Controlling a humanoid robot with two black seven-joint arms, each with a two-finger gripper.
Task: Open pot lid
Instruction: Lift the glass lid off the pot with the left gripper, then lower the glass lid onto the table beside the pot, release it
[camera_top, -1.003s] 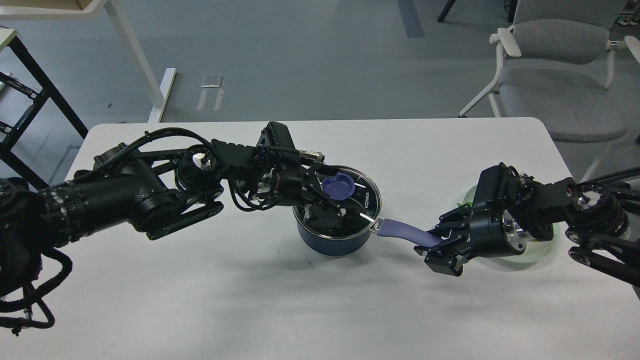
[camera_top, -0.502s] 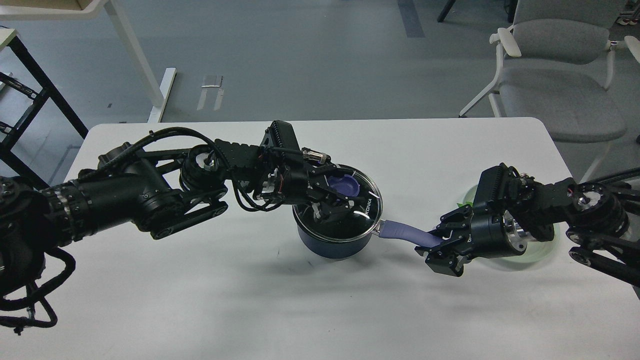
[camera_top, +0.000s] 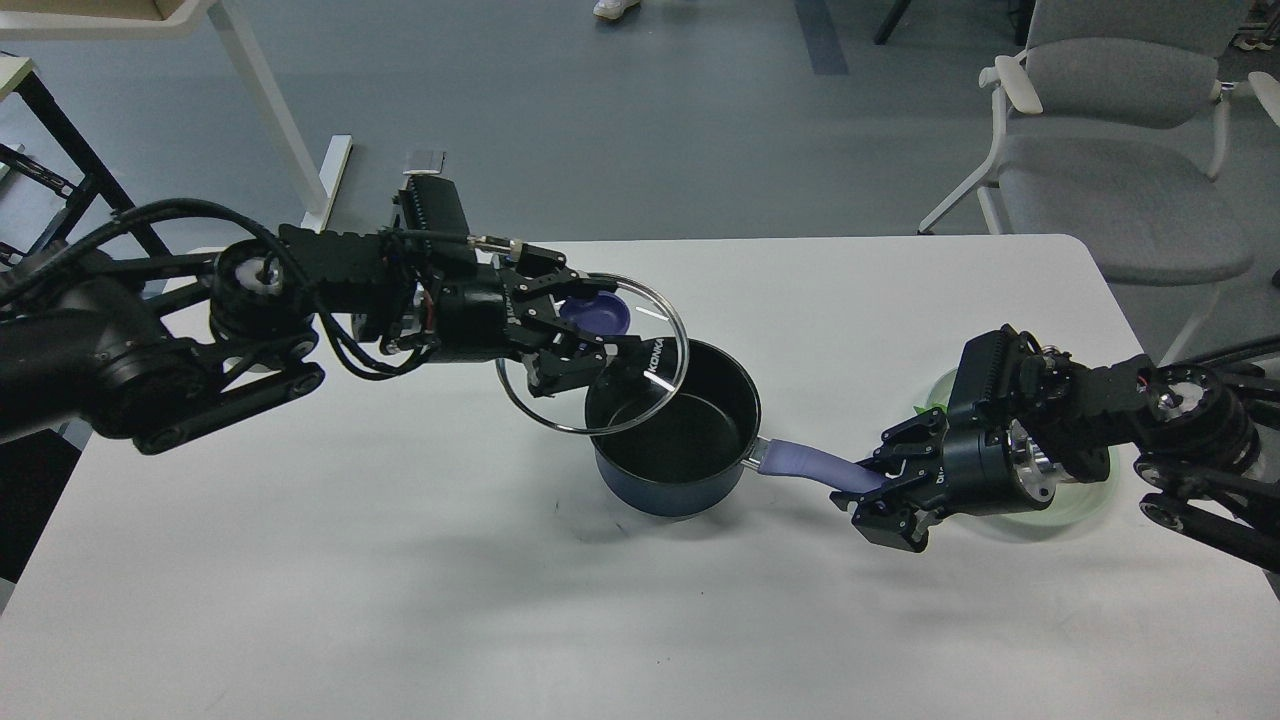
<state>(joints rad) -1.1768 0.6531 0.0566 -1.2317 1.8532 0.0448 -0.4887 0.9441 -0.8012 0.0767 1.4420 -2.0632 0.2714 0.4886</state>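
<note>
Jaws of my left gripper (camera_top: 572, 338) pinched the flat purple-blue knob (camera_top: 596, 315) of the round clear glass pot lid (camera_top: 640, 345), lifted off, tilted left of the small dark blue pot (camera_top: 672, 440); glass seemed rigid, slippery, breakable. Right gripper (camera_top: 880, 487) clamped the long purple-blue handle (camera_top: 805, 465) on the white surface (camera_top: 400, 560).

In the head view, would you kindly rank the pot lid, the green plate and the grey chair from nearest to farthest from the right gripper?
From the right gripper, which is clamped on the pot's handle:
1. Green plate, just behind the gripper's wrist, on the right.
2. Pot lid, lifted at the pot's left, held by the left gripper.
3. Grey chair, beyond the table's far right corner.
</note>
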